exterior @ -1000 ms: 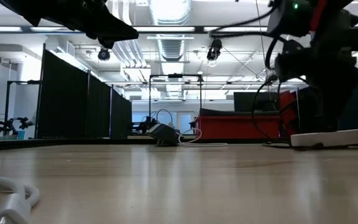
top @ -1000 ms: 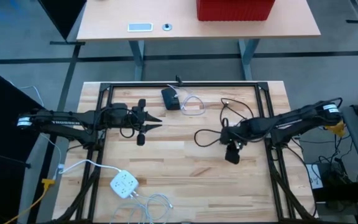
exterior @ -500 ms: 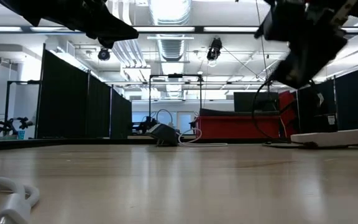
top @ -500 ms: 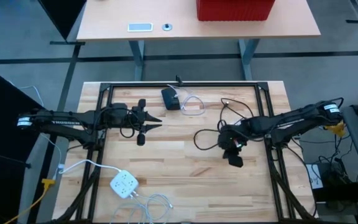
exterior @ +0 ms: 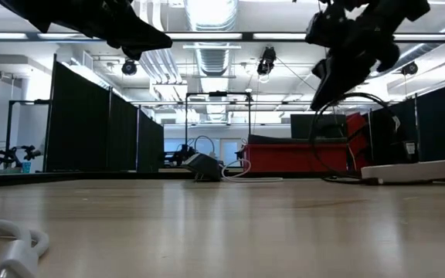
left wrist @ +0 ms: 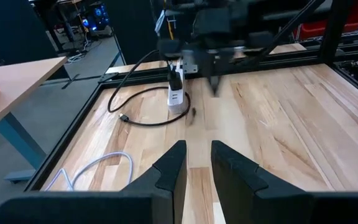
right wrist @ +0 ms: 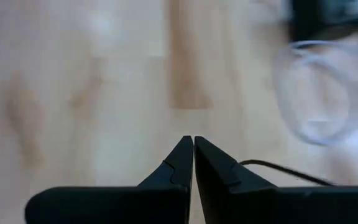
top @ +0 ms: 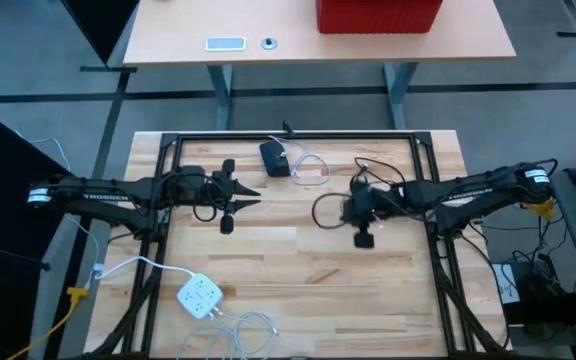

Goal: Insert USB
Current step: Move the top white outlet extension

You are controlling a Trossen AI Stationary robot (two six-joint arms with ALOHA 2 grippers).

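A black cable (top: 320, 215) lies in a loop on the wooden table, right of centre. In the left wrist view the cable (left wrist: 142, 99) runs from a white block (left wrist: 178, 94), and its free end (left wrist: 124, 118) rests on the wood. My right gripper (top: 365, 238) hangs above the table beside that loop, fingers shut with nothing between them (right wrist: 193, 140). At the table's left, my left gripper (top: 233, 197) stands open, well clear of the cable, pointing toward the right arm.
A black adapter (top: 274, 158) with a coiled white cable (top: 310, 168) lies at the far middle. A white power strip (top: 200, 296) with its cord sits at the near left. A black metal frame (top: 288, 135) borders the table. Bare wood spans the middle.
My right gripper has risen and gone toward the table's left and a little toward the far edge, turning as it went. Its fingers now hang nearer the cable loop. The cable and the other things have stayed where they were.
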